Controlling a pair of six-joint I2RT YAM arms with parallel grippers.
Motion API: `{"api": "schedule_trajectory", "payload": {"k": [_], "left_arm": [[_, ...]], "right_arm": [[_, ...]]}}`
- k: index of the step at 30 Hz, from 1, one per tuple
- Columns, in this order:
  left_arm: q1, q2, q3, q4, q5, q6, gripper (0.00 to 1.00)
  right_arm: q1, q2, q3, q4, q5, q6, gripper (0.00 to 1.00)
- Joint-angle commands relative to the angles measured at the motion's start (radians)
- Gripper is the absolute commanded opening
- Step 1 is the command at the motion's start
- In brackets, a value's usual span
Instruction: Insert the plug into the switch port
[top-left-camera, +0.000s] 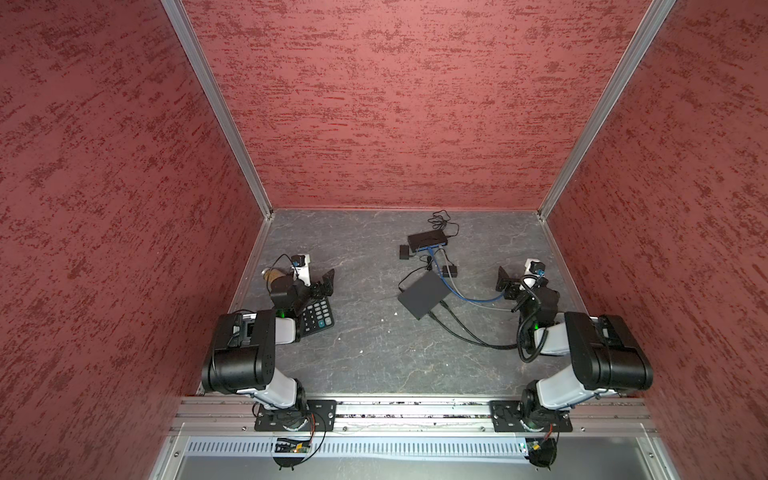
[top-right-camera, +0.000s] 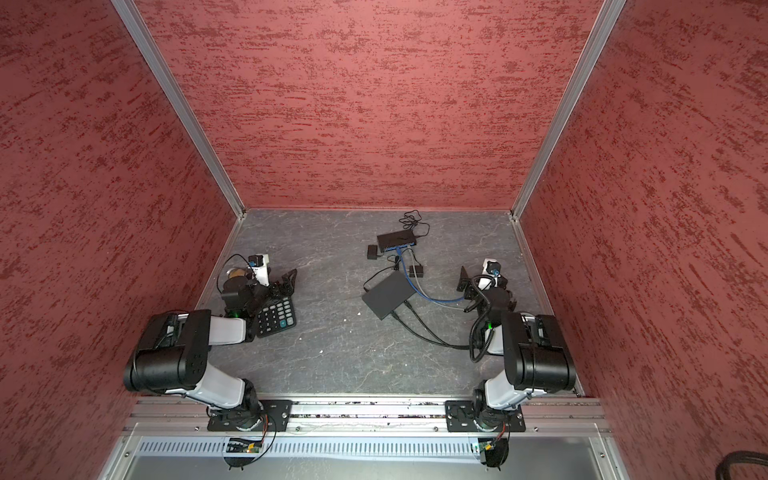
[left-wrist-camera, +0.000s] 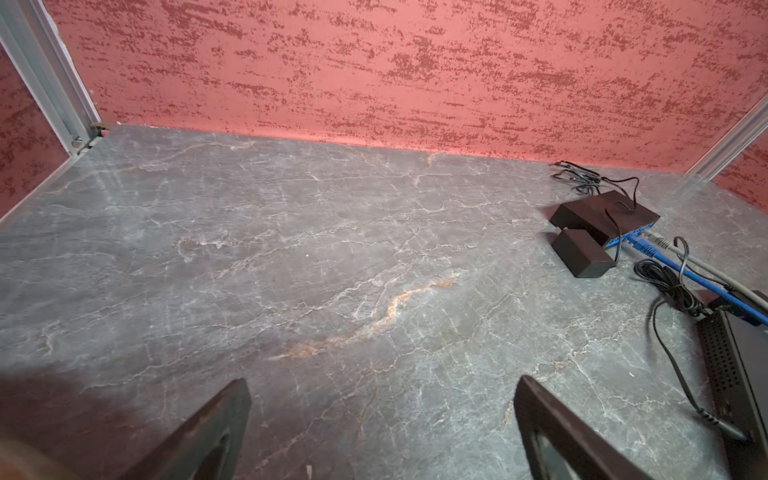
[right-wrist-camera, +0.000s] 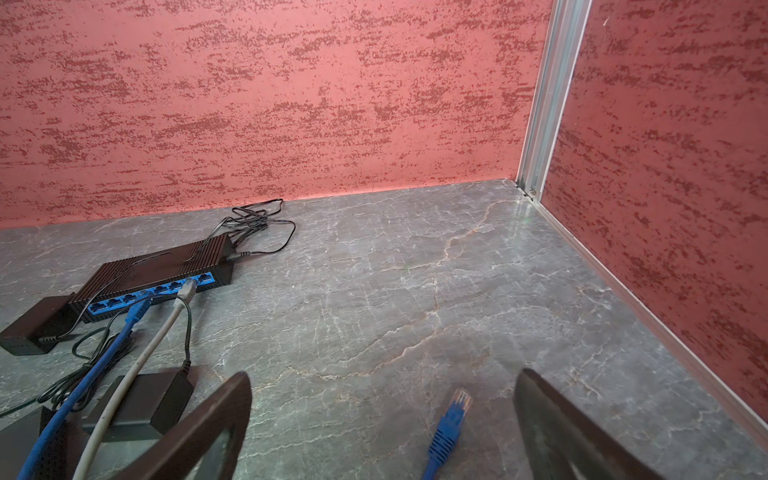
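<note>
The black switch (top-left-camera: 428, 240) (top-right-camera: 397, 239) lies near the back wall, its row of blue ports (right-wrist-camera: 153, 293) facing the arms. A blue cable (top-left-camera: 478, 298) and a grey cable (right-wrist-camera: 137, 361) are plugged into it. The blue cable's loose end, a clear-tipped plug (right-wrist-camera: 457, 405), lies flat on the table between the fingers of my right gripper (right-wrist-camera: 382, 378) (top-left-camera: 503, 279), untouched and nearer one finger. That gripper is open. In both top views the plug is hidden under it. My left gripper (left-wrist-camera: 382, 386) (top-left-camera: 329, 282) is open over bare table, far from the switch (left-wrist-camera: 602, 212).
A flat black box (top-left-camera: 424, 295) with black cords lies in front of the switch. Small black adapters (top-left-camera: 404, 252) (top-left-camera: 450, 272) sit beside the cables. A calculator (top-left-camera: 316, 316) lies under the left arm, with a brown round object (top-left-camera: 270, 275) behind it. Red walls enclose three sides.
</note>
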Motion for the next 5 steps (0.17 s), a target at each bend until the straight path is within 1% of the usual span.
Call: {"api": "schedule_trajectory", "payload": {"k": [1, 5], "left_arm": [[-0.005, 0.004, 0.006, 0.043, -0.016, 0.001, 1.0], [-0.005, -0.001, 0.007, 0.034, -0.018, 0.003, 1.0]], "right_arm": [[0.005, 0.0, 0.031, -0.02, -0.041, -0.018, 0.99], [0.009, -0.004, 0.028, -0.015, 0.001, -0.008, 0.99]]}}
